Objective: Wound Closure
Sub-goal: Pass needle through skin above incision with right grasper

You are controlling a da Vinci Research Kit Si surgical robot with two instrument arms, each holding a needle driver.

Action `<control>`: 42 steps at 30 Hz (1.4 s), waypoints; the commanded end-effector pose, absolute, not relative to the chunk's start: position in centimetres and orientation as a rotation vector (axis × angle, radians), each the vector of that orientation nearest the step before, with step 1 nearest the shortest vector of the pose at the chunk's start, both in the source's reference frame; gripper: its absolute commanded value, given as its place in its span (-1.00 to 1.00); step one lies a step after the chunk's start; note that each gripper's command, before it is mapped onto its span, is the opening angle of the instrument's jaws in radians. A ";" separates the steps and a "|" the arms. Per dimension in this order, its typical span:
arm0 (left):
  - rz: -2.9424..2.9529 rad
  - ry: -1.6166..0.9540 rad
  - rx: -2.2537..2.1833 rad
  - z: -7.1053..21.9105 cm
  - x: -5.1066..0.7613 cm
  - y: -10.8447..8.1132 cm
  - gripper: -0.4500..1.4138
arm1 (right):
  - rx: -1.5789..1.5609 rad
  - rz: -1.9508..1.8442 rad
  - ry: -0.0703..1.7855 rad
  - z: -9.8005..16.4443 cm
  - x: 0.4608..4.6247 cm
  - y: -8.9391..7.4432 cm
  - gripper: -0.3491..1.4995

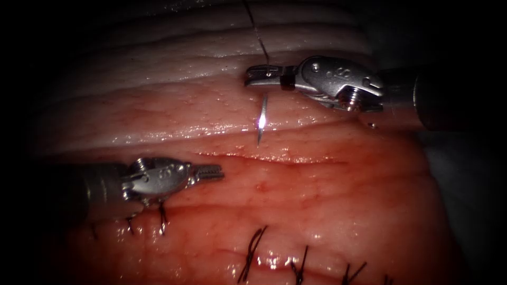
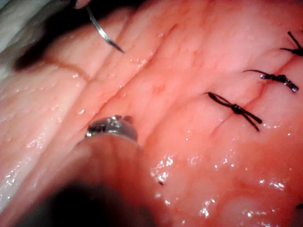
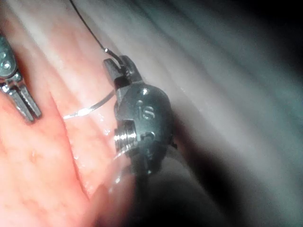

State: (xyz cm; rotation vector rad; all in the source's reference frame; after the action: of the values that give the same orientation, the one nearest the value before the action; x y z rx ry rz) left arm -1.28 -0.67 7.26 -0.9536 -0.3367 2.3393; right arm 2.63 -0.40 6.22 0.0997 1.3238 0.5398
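Observation:
My right tool (image 1: 252,75) has its jaws shut on the curved needle (image 1: 262,119) near its thread end. The needle hangs down from the jaws, free of the tissue. Its tip points at the tissue (image 1: 327,200) just beyond the open cut (image 1: 274,157), near the cut's middle. Dark thread (image 1: 257,34) runs from the jaws toward the far edge. My left tool (image 1: 211,172) lies low over the tissue by the cut's left end, jaws slightly open and holding nothing. The needle (image 2: 102,30) and the right tool (image 3: 116,66) holding it also appear up close.
A second, closed wound line nearer the endoscope carries several dark knotted stitches (image 1: 253,253), with more (image 1: 161,219) below the left tool. The stitches (image 2: 236,109) also show in the left wrist view. Pale fatty ridges (image 1: 185,58) lie beyond the cut. Red fluid wets the tissue.

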 end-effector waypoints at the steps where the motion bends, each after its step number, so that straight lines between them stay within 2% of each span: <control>1: 2.356 -0.352 -0.941 7.3 -1.35 -0.7 -0.76 | 0.094 0.529 1.332 6.3 2.74 -0.4 -1.00; 13: 2.413 -0.399 -0.851 7.5 -1.33 -1.0 -0.73 | 0.004 0.409 1.366 6.5 3.16 -0.5 -1.00; 42: 2.425 -0.434 -0.832 7.5 -1.27 -1.1 -0.67 | -0.168 0.213 1.368 6.7 3.38 -0.6 -1.00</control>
State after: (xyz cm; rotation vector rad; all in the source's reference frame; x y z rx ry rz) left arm -1.22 -1.11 7.44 -0.8309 -0.4342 2.4251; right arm 3.30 -0.59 6.67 -0.1669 1.3643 0.2143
